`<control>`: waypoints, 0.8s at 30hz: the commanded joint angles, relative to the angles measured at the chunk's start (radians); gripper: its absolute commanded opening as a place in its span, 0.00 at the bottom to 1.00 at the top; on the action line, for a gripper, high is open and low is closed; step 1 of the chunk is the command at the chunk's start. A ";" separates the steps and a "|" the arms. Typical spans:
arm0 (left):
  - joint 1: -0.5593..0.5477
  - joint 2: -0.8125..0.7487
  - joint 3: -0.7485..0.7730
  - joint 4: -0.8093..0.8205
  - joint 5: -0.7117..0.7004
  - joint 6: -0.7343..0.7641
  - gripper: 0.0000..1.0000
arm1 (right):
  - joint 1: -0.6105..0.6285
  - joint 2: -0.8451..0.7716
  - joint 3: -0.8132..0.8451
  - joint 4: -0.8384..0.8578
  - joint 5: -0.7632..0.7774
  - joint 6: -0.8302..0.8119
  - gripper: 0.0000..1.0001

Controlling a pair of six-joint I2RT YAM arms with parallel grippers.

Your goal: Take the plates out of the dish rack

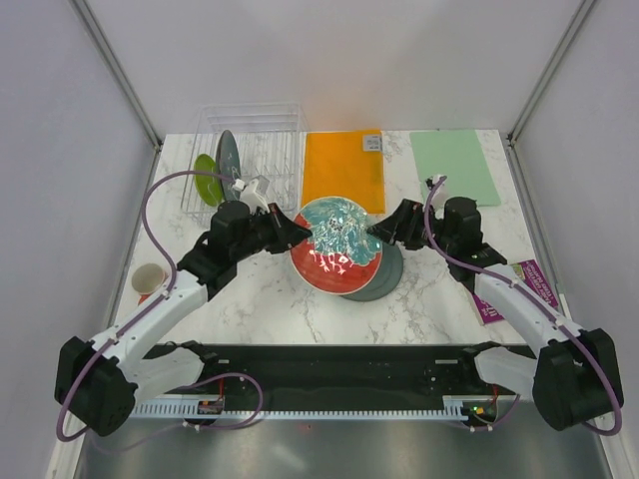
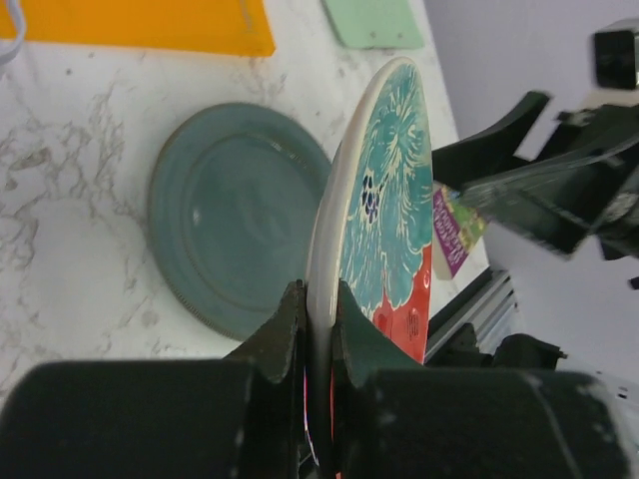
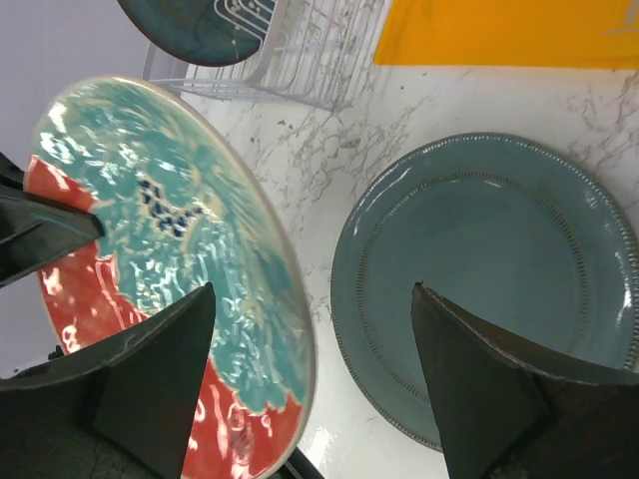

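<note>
Red floral plate (image 2: 384, 230), rim pinched between left fingers (image 2: 275, 344)

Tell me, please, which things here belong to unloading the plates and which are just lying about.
Job: dish rack, red-and-teal floral plate in the left gripper, grey-green plate, dark teal plate, lime-green plate.
Lying about: orange mat, green mat, cup, purple leaflet.

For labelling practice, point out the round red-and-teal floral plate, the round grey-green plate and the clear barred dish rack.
Red-and-teal floral plate (image 1: 339, 244): top external, face centre.
Grey-green plate (image 2: 235, 215): left wrist, inner well.
Dish rack (image 1: 275, 145): top external, right-hand bars.
</note>
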 commanded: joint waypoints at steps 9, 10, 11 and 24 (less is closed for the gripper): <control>0.003 -0.057 -0.021 0.453 0.106 -0.175 0.02 | 0.070 0.056 -0.106 0.314 -0.092 0.155 0.69; 0.001 -0.053 -0.025 0.463 0.106 -0.179 0.02 | 0.070 0.059 -0.115 0.333 -0.107 0.167 0.68; 0.003 -0.048 -0.031 0.473 0.106 -0.180 0.02 | 0.071 0.066 -0.118 0.365 -0.129 0.193 0.67; 0.003 -0.019 0.033 0.258 -0.016 0.010 0.40 | 0.084 -0.082 -0.091 0.086 0.042 0.094 0.00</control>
